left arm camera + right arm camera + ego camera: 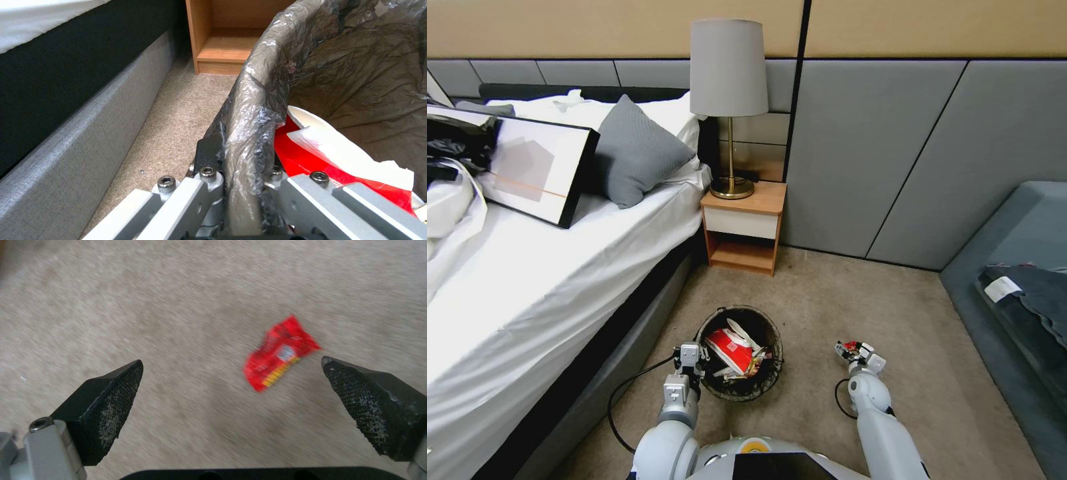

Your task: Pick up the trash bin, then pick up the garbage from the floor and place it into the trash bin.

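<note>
- The left end effector [692, 355] is clamped on the left rim of the trash bin [768, 387]. One finger sits outside the wall and the other inside, pinching the dark liner bag [249, 110] folded over the edge.
- The bin, near the head of the bed [527, 293], already has red-and-white wrappers [730, 350] in it.
- The right end effector [231, 393] hovers above the carpet [133, 306], fingers [113, 390] spread wide and empty.
- A red wrapper [278, 353] lies flat on the carpet just beyond them, nearer one finger than the other.
- The wrapper's long axis runs slantwise to the line between the fingertips, its narrow end pointing away from the wrist.
- The right arm is plainly the nearer one; I judge it must shift sideways to centre.
</note>
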Robot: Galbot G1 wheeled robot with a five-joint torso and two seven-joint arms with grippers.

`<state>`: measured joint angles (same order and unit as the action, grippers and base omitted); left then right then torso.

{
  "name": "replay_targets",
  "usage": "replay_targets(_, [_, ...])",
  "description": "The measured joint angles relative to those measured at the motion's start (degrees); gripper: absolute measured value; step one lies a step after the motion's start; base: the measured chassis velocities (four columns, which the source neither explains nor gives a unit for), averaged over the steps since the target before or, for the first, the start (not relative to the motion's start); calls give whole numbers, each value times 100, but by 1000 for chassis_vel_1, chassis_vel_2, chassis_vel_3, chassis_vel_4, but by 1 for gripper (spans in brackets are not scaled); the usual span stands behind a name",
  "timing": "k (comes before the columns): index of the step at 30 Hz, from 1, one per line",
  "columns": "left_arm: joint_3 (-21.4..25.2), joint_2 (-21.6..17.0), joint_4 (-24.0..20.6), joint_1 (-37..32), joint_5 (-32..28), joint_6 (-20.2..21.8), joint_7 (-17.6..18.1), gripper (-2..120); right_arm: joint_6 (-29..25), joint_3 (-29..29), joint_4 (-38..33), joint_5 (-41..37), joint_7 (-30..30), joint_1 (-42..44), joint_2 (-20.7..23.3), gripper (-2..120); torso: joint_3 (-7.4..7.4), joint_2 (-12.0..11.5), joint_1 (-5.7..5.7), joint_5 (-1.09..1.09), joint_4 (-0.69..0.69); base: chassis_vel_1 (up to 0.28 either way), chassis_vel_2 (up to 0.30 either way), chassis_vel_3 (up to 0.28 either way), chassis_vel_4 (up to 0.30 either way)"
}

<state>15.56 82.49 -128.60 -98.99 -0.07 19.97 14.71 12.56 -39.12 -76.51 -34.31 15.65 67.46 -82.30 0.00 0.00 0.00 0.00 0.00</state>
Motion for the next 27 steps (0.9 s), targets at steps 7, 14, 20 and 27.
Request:
replay_targets(7, [2, 5, 25, -10, 11, 1, 6, 2, -112, 49, 227, -44, -29, -216, -29, 100, 0, 0, 0, 0, 0, 0, 0, 0, 0])
replay_targets(14, [1, 8, 28, -20, 16, 1, 6, 2, -185, 50, 441, -42, -50, -304, -25, 100, 0, 0, 0, 0, 0, 0, 0, 0, 0])
replay_targets(20, [-4, 0, 26, -31, 17, 2, 6, 2, -233, -26, 609, -41, -83, -323, 28, 100, 0, 0, 0, 0, 0, 0, 0, 0, 0])
replay_targets(27, [-65, -8, 41, -41, 30, 2, 7, 2, -378, -69, 835, -34, -156, -348, 76, 100, 0, 0, 0, 0, -1, 0, 0, 0, 0])
